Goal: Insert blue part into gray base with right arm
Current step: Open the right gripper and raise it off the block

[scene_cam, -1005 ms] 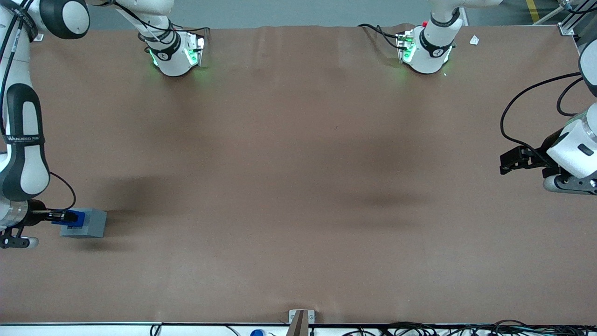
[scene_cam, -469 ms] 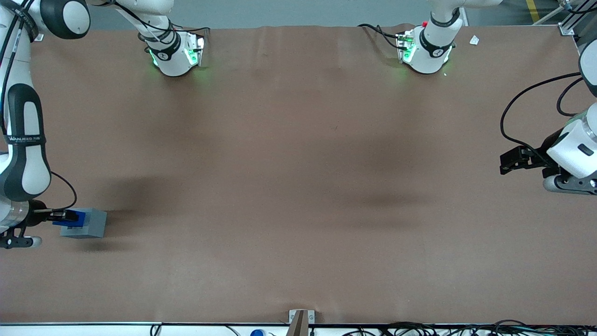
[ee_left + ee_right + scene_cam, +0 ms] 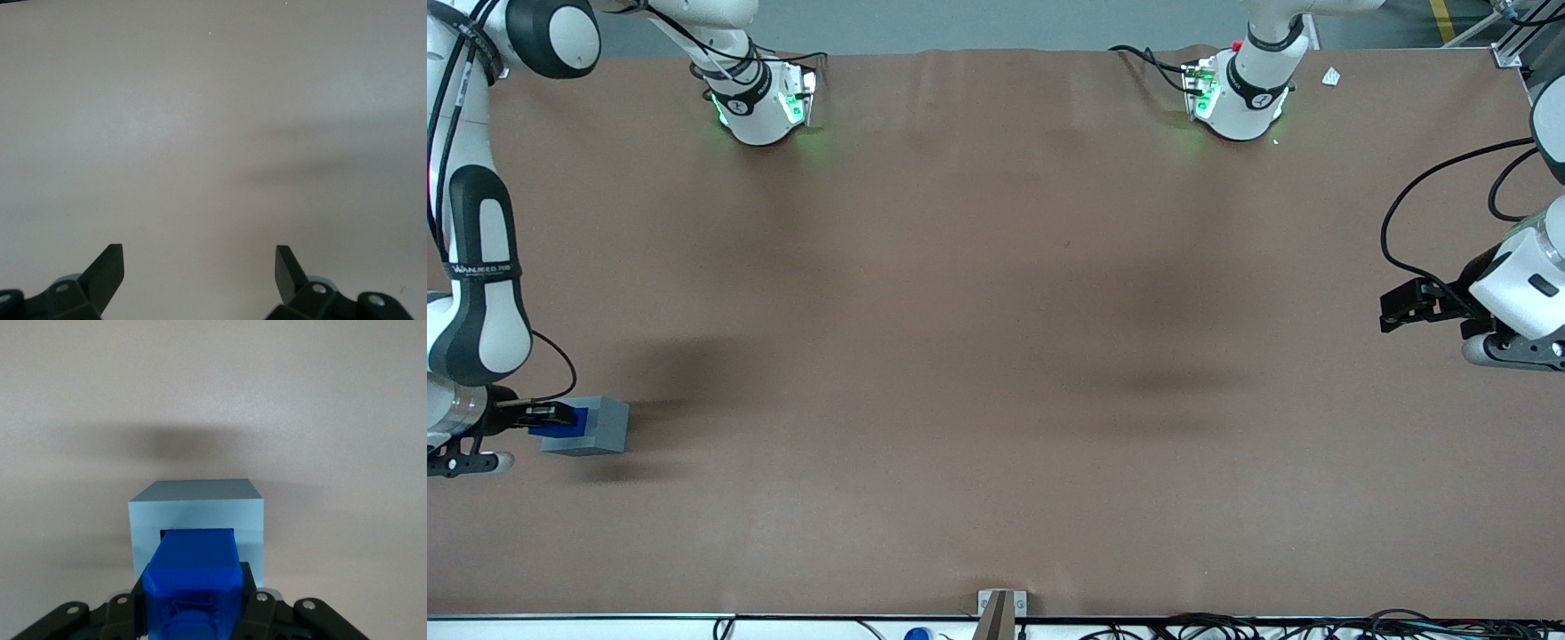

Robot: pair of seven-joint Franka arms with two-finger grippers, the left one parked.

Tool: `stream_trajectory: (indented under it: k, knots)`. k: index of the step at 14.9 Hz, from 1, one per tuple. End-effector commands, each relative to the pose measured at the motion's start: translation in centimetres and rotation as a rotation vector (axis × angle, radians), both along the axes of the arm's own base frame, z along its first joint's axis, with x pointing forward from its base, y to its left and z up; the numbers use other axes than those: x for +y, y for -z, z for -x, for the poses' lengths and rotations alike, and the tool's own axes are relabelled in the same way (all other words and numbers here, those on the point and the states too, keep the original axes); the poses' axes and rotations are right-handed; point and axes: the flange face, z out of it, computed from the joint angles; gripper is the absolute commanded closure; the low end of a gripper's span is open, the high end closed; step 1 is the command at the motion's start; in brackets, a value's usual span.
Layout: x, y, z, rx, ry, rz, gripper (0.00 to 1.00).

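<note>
The gray base (image 3: 600,427) lies on the brown table toward the working arm's end, with its square recess facing up toward my gripper. The right arm's gripper (image 3: 551,414) is above it, pointing down, and shut on the blue part (image 3: 569,428). In the right wrist view the blue part (image 3: 197,570) sits between the two black fingers (image 3: 252,603), and its leading end is at the mouth of the recess in the gray base (image 3: 197,510). How deep the part reaches inside is hidden.
The brown table (image 3: 996,356) stretches wide beside the base. Two arm pedestals (image 3: 760,102) (image 3: 1236,98) stand along the edge farthest from the front camera. Near the camera, a small bracket (image 3: 1000,609) sits at the table edge.
The right arm's forearm has barely shifted. The gripper and blue part have stayed at the gray base, which has barely moved.
</note>
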Motion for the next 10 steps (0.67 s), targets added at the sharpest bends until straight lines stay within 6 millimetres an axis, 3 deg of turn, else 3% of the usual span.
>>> stream_trajectory:
  k: [1, 2, 3, 4, 5, 6, 8, 9, 10]
  knots:
    - [0.2, 0.0, 0.0, -0.007, -0.023, 0.012, 1.00]
    - [0.1, 0.1, 0.0, -0.006, -0.017, 0.009, 0.99]
    - [0.1, 0.1, 0.0, -0.007, -0.012, 0.005, 0.87]
    - [0.1, 0.1, 0.0, -0.008, -0.009, 0.003, 0.36]
    - [-0.6, 0.1, 0.2, -0.016, 0.013, -0.018, 0.00]
    - [-1.5, -0.1, 0.5, -0.024, 0.035, -0.041, 0.00]
    - [-1.4, -1.3, 0.6, -0.033, 0.048, -0.058, 0.00]
    - [-0.8, -2.3, 0.6, -0.028, 0.051, -0.073, 0.00]
    - [-0.1, -4.5, 0.9, -0.009, 0.053, -0.083, 0.00]
